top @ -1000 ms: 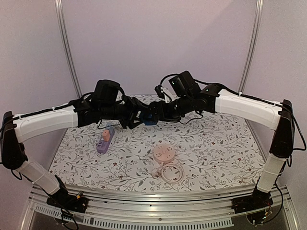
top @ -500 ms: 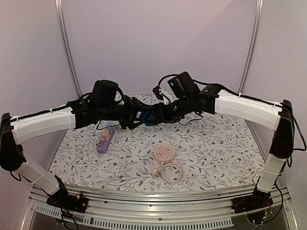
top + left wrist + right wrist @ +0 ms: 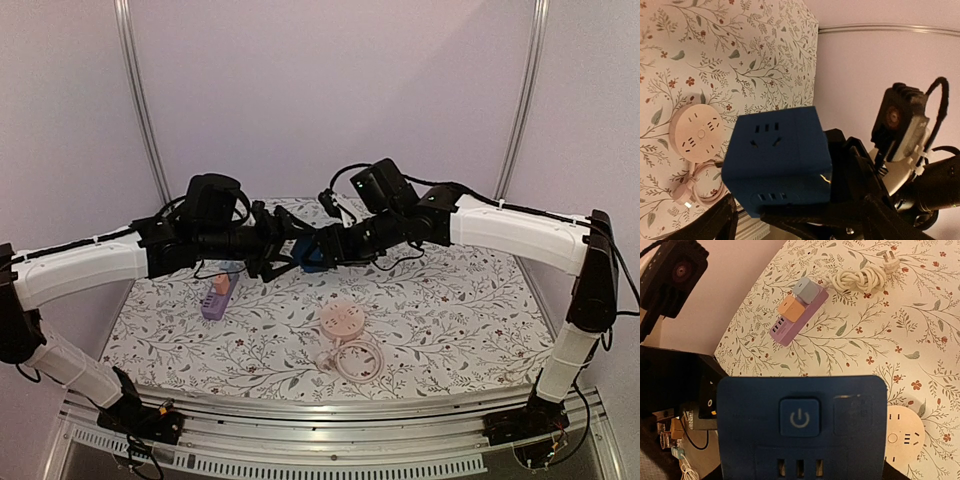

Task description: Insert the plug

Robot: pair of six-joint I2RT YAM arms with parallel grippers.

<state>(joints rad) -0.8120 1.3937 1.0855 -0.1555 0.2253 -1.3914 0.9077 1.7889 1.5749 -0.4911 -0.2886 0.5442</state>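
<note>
A blue cube socket [image 3: 312, 256] hangs in mid-air where the two arms meet above the back of the table. My right gripper [image 3: 322, 250] is shut on it; in the right wrist view the cube [image 3: 802, 425] fills the lower frame, power button facing the camera. My left gripper [image 3: 284, 250] is open beside the cube, and its finger [image 3: 715, 222] stands apart from the cube [image 3: 777, 160]. A white plug [image 3: 891, 261] ends the coiled white cable [image 3: 855, 277] of the purple power strip [image 3: 797, 312].
A pink round socket [image 3: 341, 320] lies mid-table with its coiled pink cord [image 3: 357, 360] in front of it. The purple power strip [image 3: 218, 293] with orange and grey adapters lies at the left. A flowered cloth [image 3: 450, 300] covers the table.
My right gripper has shut on the blue cube and my left gripper has opened off it. Both arms have shifted slightly down, the left one also to the left.
</note>
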